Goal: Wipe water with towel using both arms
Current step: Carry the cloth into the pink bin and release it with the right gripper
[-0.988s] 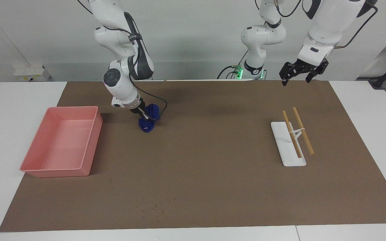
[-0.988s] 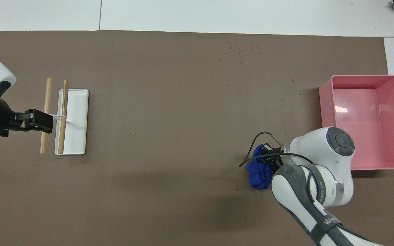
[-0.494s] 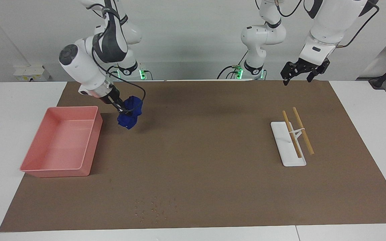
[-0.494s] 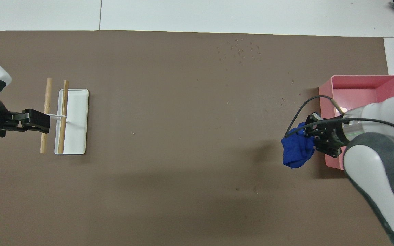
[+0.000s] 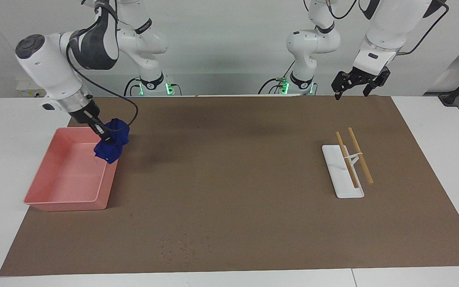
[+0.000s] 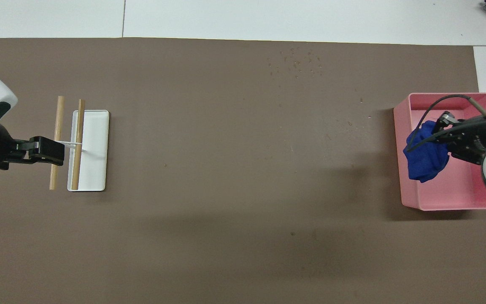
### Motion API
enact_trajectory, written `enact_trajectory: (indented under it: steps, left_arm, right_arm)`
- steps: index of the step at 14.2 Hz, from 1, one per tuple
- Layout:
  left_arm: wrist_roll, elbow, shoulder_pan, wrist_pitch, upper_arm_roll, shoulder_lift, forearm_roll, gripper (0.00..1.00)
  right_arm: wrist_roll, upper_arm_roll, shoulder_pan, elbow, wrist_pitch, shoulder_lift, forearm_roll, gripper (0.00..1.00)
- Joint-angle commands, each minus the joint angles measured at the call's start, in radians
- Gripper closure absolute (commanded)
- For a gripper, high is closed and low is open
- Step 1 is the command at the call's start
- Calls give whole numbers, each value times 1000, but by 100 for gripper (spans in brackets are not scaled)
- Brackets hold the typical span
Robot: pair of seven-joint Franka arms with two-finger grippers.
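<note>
- Towel, a small deep-blue lump of soft cloth, hangs from the right gripper, whose black fingers are clenched on its upper folds; pinched at the top, the loose cloth droops clear below them.
- It hangs above the shallow pink plastic tray, over the tray's edge toward the table's middle and at the part nearer the robots (the overhead view puts it inside the tray's outline). It looks raised, not resting on the tray floor.
- The tray stands at the right arm's end of the brown mat, so I judge that the cloth is carried there to be dropped or dipped.
- A scatter of small dark specks, probably the water to be wiped, lies on the mat well apart from the tray and farther from the robots. They are not wiped away, so the wiping looks unfinished.
- The left gripper waits in the air, jaws released and holding nothing, over the mat at the left arm's end.
- Beneath that gripper, a flat white rectangular dish lies on the mat with two light wooden sticks propped slantwise on a small white rest, one over the dish, the other running off beside it.
</note>
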Motion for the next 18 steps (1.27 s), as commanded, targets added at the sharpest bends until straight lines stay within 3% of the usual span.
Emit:
enact_trajectory:
  steps: [1, 3, 6, 8, 11, 13, 14, 18]
  left_arm:
    - [-1, 28, -7, 32, 11, -16, -2, 0]
    - [1, -52, 3, 47, 22, -54, -5, 0]
    - [-9, -50, 16, 111, 25, -57, -74, 0]
    - [-10, -109, 18, 173, 26, -72, -76, 0]
    - [-13, -152, 16, 161, 25, -95, -80, 0]
    - [-19, -134, 16, 115, 25, -92, -91, 0]
    - [-21, -124, 16, 108, 26, -89, -117, 0]
    - [-22, -123, 16, 84, 25, -89, -117, 0]
  right_arm:
    - [-197, 11, -100, 39, 40, 79, -23, 100]
    - [-296, 11, -148, 21, 95, 117, -35, 100]
    - [-398, 11, -195, -82, 173, 127, -63, 100]
    - [-420, 11, -215, -133, 181, 122, -63, 100]
    - [-428, 11, -217, -185, 162, 101, -63, 100]
    - [-453, 11, -217, -176, 125, 100, -63, 10]
    - [-456, 12, -216, -162, 123, 99, -63, 0]
    - [-525, 25, -200, -58, 73, 65, -67, 0]
